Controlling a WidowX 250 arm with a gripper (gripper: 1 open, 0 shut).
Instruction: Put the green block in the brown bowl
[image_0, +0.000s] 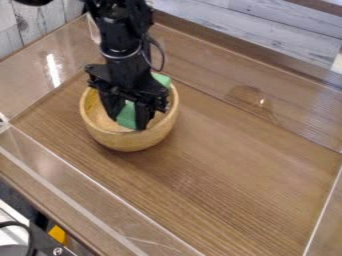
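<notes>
1. We see the green block (143, 104) already inside the brown bowl (130, 126), so the main carry of the task looks done from here.

2. The bowl sits on the wooden table (241, 150), close to the left edge, somewhat nearer the far left corner than the near right one.

3. The block is not lying flat on the bottom. It leans, with its upper end poking up by the far right part of the bowl's rim and its lower end down in the hollow.

4. The gripper (128, 108) points straight down into the bowl, its dark fingers (114, 106) reaching below the rim line.

5. The fingers stand either side of the block's lower half, one on the left face and one toward the right, so the block lies between them.

6. Whether the fingers are clamped on the block or have let go we cannot tell: they are partway apart, about the width of the bar, and the view does not show a gap or contact.

7. What we judge is left: making sure the block is freed, letting it settle against the bowl wall, and lifting the arm clear without dragging the bar back out.
</notes>
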